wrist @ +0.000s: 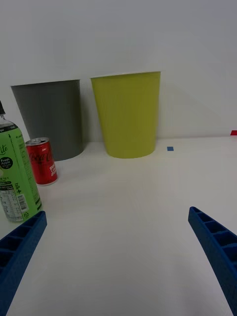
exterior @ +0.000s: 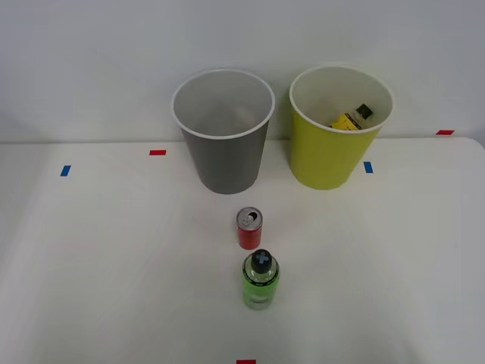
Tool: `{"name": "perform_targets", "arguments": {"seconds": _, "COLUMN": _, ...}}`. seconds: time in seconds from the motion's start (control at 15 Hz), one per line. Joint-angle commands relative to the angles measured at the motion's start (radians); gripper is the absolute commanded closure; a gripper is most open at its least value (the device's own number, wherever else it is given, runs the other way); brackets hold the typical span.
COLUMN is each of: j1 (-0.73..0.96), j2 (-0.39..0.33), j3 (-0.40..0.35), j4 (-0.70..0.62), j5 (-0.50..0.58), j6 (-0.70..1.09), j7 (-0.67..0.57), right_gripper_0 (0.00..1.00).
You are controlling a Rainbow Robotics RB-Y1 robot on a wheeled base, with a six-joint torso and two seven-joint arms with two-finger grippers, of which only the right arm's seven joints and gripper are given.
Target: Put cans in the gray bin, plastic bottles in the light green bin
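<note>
I see a white tabletop (exterior: pixel 114 258) running back to a pale wall. Standing on it at the far side are the gray bin (exterior: pixel 224 136) and, just beside it to the right, the light green bin (exterior: pixel 333 133), apart from each other. Nearer me, close to the middle, the red can (exterior: pixel 249 228) stands upright, with the green bottle (exterior: pixel 261 280) upright just in front of it. Small tape marks sit on the surface: red tape (exterior: pixel 158 152) and blue tape (exterior: pixel 65 171) at the left, another blue mark (exterior: pixel 368 167) by the light green bin.
</note>
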Motion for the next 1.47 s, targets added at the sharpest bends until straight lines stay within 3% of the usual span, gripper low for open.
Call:
{"name": "perform_targets", "arguments": {"seconds": 0.07, "j1": 0.0, "j2": 0.0, "j3": 0.0, "j4": 0.0, "j5": 0.0, "j6": 0.0, "j7": 0.0, "right_gripper_0": 0.0}}
{"name": "perform_targets", "arguments": {"seconds": 0.73, "j1": -0.028, "j2": -0.002, "j3": 0.005, "j4": 0.028, "j5": -0.003, "j6": 0.002, "j7": 0.003, "right_gripper_0": 0.0}}
{"name": "perform_targets", "arguments": {"seconds": 1.2, "j1": -0.029, "j2": -0.1, "j3": 0.084, "j4": 0.038, "j5": -0.086, "j6": -0.012, "j7": 0.061, "right_gripper_0": 0.0}}
{"name": "perform_targets", "arguments": {"seconds": 1.47, "j1": -0.087, "j2": -0.192, "j3": 0.192, "j4": 0.038, "j5": -0.117, "j6": 0.011, "j7": 0.104, "right_gripper_0": 0.0}}
